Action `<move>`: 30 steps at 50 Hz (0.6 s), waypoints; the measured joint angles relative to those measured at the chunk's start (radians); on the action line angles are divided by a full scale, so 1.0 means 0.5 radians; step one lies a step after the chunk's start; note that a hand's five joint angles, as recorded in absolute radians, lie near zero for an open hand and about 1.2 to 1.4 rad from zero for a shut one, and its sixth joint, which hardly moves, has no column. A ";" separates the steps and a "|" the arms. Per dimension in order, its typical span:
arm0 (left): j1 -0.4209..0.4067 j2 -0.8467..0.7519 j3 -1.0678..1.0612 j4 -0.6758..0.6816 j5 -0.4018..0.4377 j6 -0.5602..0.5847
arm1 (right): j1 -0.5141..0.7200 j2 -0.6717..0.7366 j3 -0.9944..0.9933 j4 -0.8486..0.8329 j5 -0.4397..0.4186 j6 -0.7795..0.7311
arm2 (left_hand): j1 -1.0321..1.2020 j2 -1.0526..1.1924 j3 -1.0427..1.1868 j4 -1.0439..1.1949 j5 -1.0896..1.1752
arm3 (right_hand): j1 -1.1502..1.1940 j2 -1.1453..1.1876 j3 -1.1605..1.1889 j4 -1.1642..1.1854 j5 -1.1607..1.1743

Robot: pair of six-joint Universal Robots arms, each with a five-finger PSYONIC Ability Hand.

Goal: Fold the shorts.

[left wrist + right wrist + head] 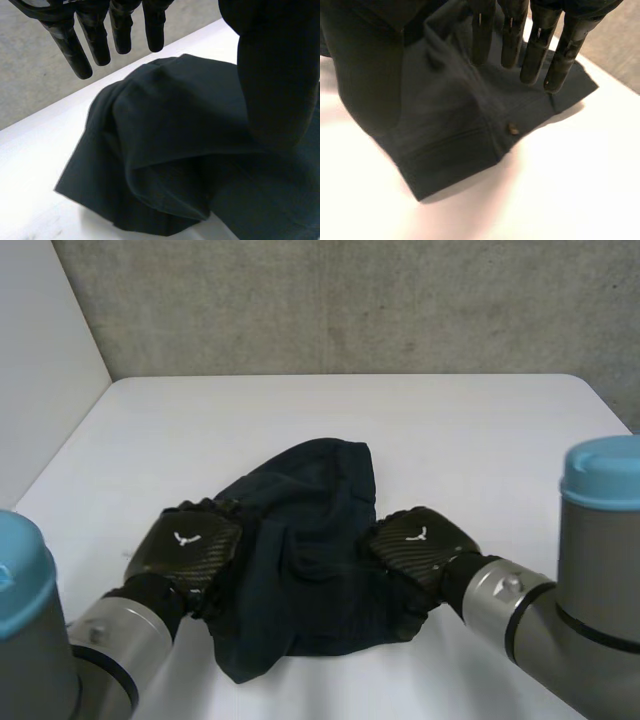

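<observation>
dark shorts (300, 570): crumpled near the front of the white table (480, 430); likely soft, light, limp; best taken at hem corners. left hand (185, 545) at left edge, right hand (415, 540) at right edge, both with fingers straight, gripping nothing.

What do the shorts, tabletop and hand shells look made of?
Shorts: dark matte woven cloth, maybe cotton; soft folds, stitched hem, small button. Table: smooth white laminate or painted board, faint sheen. Left hand, right hand: backs likely glossy carbon fibre, going by the weave pattern.

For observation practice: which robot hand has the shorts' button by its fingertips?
The right hand: the shorts' button lies just beyond its fingertips, away from the left hand.
</observation>
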 measured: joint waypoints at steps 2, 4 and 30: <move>-0.032 -0.044 0.002 0.029 -0.010 0.002 | -0.039 -0.044 0.085 -0.090 0.000 0.010 | 0.000 0.000 0.000 0.000 0.000 | -0.007 -0.004 -0.005 -0.007 -0.008; -0.053 -0.097 0.010 0.052 -0.023 0.004 | -0.062 -0.066 0.147 -0.143 -0.002 0.024 | 0.001 0.002 0.002 0.002 0.003 | -0.007 -0.005 -0.018 -0.023 -0.034; -0.050 -0.123 0.025 0.201 -0.176 0.190 | 0.051 0.467 0.155 -0.768 0.174 0.363 | 1.291 1.342 1.323 1.346 1.287 | 1.111 1.451 1.358 1.408 1.326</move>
